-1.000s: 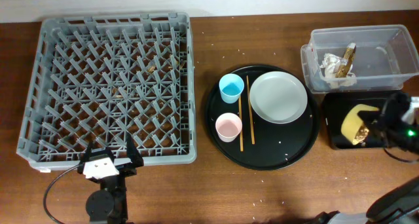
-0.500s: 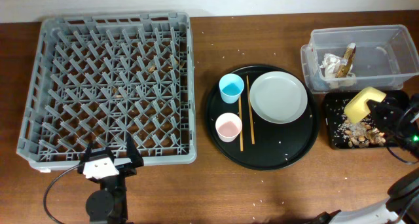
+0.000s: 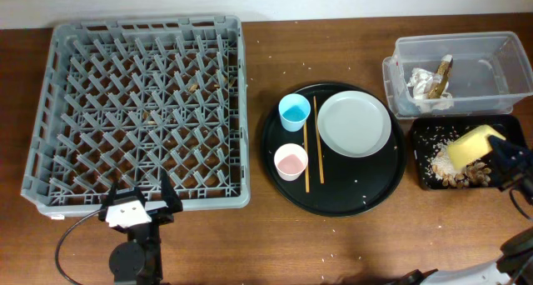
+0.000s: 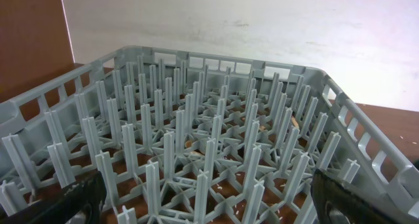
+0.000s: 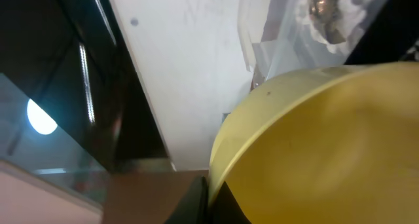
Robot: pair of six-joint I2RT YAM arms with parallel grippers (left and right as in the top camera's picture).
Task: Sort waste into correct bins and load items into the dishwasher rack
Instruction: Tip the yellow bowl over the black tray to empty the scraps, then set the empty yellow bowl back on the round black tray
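Note:
My right gripper (image 3: 498,158) is shut on the rim of the yellow bowl (image 3: 469,146), tipped on its side above the shallow black tray (image 3: 422,178). Beige-brown food scraps (image 3: 454,177) lie scattered in that tray. In the right wrist view the yellow bowl (image 5: 327,145) fills the lower right with my fingers (image 5: 208,201) pinching its rim. The clear tub (image 3: 491,47) holds white paper scraps (image 3: 423,87) and a gold-brown wrapper (image 3: 445,68). My left gripper (image 3: 133,212) is open at the front edge of the grey dishwasher rack (image 3: 50,143); the left wrist view shows the rack's pegs (image 4: 209,139).
A round black tray (image 3: 375,193) in the middle holds a pale grey plate (image 3: 354,123), a light-blue cup (image 3: 294,111), a pink cup (image 3: 291,162) and wooden chopsticks (image 3: 306,164). Crumbs lie on the rack floor and the table.
My right gripper has tipped the yellow bowl and moved it toward the right over the black tray. Food scraps have spilled out of it into the tray. The left arm has not moved.

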